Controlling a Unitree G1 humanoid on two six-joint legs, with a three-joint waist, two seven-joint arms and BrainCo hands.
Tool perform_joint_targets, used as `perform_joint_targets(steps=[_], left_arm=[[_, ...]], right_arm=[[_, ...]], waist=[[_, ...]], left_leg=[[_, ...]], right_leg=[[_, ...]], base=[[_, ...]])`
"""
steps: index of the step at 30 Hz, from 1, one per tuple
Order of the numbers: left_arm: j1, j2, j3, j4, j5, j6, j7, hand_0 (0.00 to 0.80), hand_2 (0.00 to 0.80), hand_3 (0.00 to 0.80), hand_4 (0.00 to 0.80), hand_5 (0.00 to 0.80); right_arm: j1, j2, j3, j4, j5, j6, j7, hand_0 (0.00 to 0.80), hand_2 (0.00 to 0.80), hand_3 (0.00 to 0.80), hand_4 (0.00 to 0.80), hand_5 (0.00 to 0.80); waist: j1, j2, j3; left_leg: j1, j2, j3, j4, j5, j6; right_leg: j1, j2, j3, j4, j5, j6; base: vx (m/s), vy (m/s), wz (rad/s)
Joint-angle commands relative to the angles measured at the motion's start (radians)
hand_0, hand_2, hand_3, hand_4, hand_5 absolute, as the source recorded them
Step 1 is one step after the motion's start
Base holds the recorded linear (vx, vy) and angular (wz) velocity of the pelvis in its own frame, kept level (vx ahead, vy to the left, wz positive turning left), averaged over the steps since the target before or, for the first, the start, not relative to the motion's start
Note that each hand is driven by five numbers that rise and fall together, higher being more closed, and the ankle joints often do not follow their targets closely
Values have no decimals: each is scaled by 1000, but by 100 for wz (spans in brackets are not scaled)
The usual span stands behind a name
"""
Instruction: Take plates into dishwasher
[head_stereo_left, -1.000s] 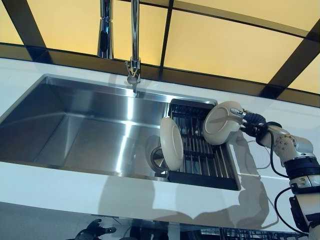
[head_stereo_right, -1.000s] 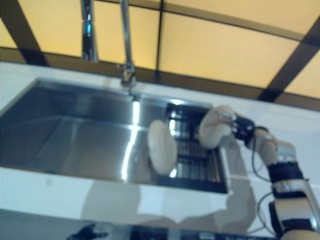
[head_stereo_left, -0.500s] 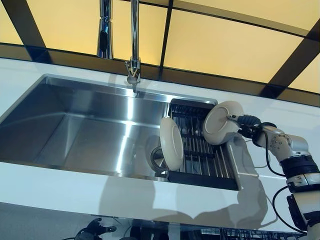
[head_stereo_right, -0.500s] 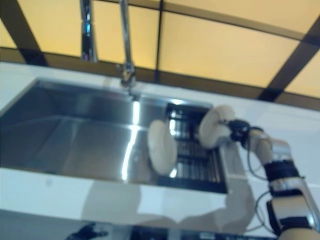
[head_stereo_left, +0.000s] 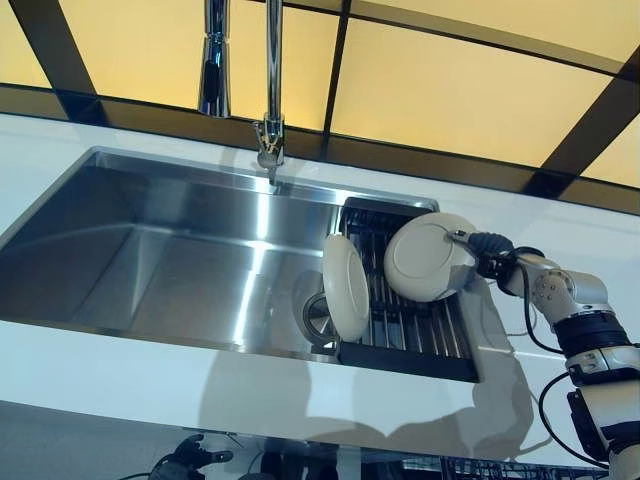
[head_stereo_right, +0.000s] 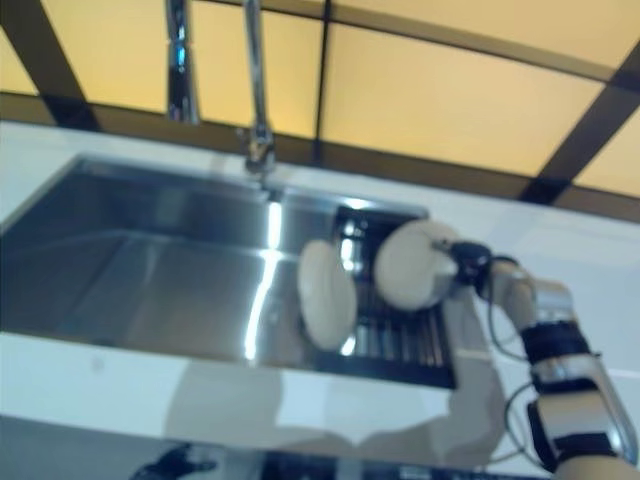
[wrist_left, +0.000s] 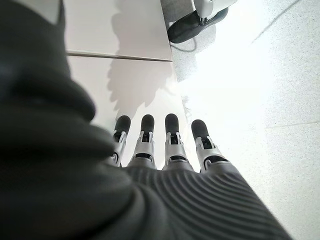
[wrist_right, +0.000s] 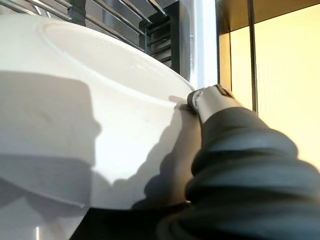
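The plate (head_stereo_left: 428, 258) pinched in the right hand (head_stereo_left: 487, 258) is plain cream-white. Just beside it, a second plate (head_stereo_left: 345, 287) is the same cream-white, standing in a black rack (head_stereo_left: 415, 325) with silver bars. The sink (head_stereo_left: 170, 250) is brushed steel grey; the table (head_stereo_left: 120, 375) is white. Behind, the window panels (head_stereo_left: 450, 95) glow yellow between dark frames.

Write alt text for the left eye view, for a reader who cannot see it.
The robot's right hand pinches the rim of a white plate resting in a black dish rack at the right end of a steel sink. A second plate stands on edge at the rack's left side, and a faucet rises behind.
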Motion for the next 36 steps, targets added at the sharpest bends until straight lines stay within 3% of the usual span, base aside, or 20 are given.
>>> perform_joint_targets(steps=[1, 11, 21, 29, 36], left_arm=[[-40, 9, -49, 12, -3, -3, 7, 0, 0, 0, 0, 0], [-31, 9, -46, 14, -1, -12, 6, 0, 0, 0, 0, 0], [-12, 7, -34, 14, 7, -28, 9, 0, 0, 0, 0, 0], [-8, -4, -31, 47, 19, -56, 9, 0, 0, 0, 0, 0], [-11, -24, -41, 87, 28, -80, 11, 0, 0, 0, 0, 0]], right_arm=[[-82, 2, 25, 13, -6, -34, 1, 800, 800, 800, 800, 800], [-74, 7, 5, -57, 52, -137, 21, 800, 800, 800, 800, 800], [1, 55, -74, -306, 208, -331, 20, 800, 800, 800, 800, 800], [37, 218, -158, -589, 424, -579, 63, 800, 800, 800, 800, 800], [53, 349, -173, -780, 450, -711, 74, 800, 800, 800, 800, 800]], waist=[[40, 40, -27], [39, 40, -27], [27, 43, -24], [19, 50, -35], [21, 61, -49]], left_leg=[[44, -7, -1, 3, -139, 37], [46, -7, -4, 3, -137, 34], [42, -7, -4, 3, -138, 34], [41, -9, 0, 3, -142, 41], [39, -13, 1, 3, -147, 49]], right_leg=[[-76, -17, -24, 174, -87, 49], [-71, -15, -25, 170, -91, 46], [-77, -16, -26, 174, -85, 50], [-85, -19, -23, 183, -80, 60], [-91, -26, -23, 193, -79, 66]], base=[[0, 0, 0], [0, 0, 0], [0, 1, 1], [0, 0, 0], [21, 24, 1]])
